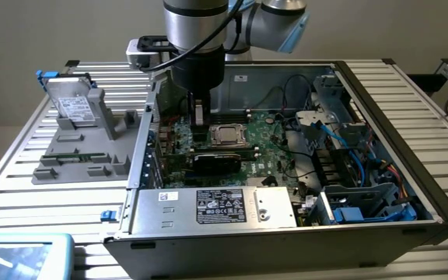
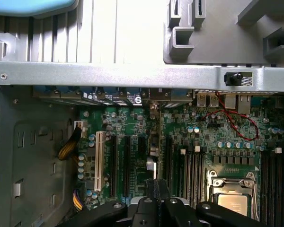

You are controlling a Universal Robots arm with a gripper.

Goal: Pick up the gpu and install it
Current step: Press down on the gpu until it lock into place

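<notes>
Wrist view: the gripper [image 2: 156, 201], at the frame's lower centre, is shut on nothing. The dark slots [image 2: 125, 165] of the green motherboard [image 2: 217, 137] run up the frame below it. Exterior view: gripper [image 1: 200, 125] hangs upper centre inside the grey steel case [image 1: 410, 128], beside the shiny CPU socket [image 1: 228, 135].

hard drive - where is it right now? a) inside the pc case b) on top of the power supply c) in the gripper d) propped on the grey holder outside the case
d: the silver hard drive leans on the grey holder, on the exterior view's left of the open case.
</notes>
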